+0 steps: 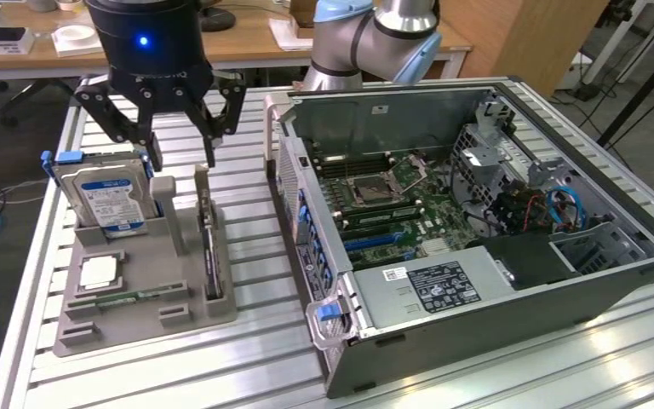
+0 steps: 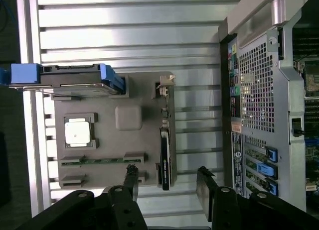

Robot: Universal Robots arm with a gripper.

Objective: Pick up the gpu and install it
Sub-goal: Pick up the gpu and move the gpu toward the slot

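Observation:
The gpu (image 1: 209,247) is a thin dark card standing on edge in a slot of the grey holder (image 1: 180,319), on the side toward the computer case. In the wrist view the gpu (image 2: 165,150) shows edge-on, with its silver bracket end away from the fingers. My gripper (image 1: 181,156) hangs open above the far end of the holder, nothing between its fingers. In the wrist view my gripper (image 2: 167,181) has one finger on either side of the card's line, well apart from it.
A silver hard drive (image 1: 106,200) with a blue label stands in the holder beside the gpu. A processor chip (image 1: 100,271) and a green memory stick (image 1: 134,296) lie lower down. The open computer case (image 1: 599,281) with its motherboard (image 1: 390,204) lies at the exterior view's right.

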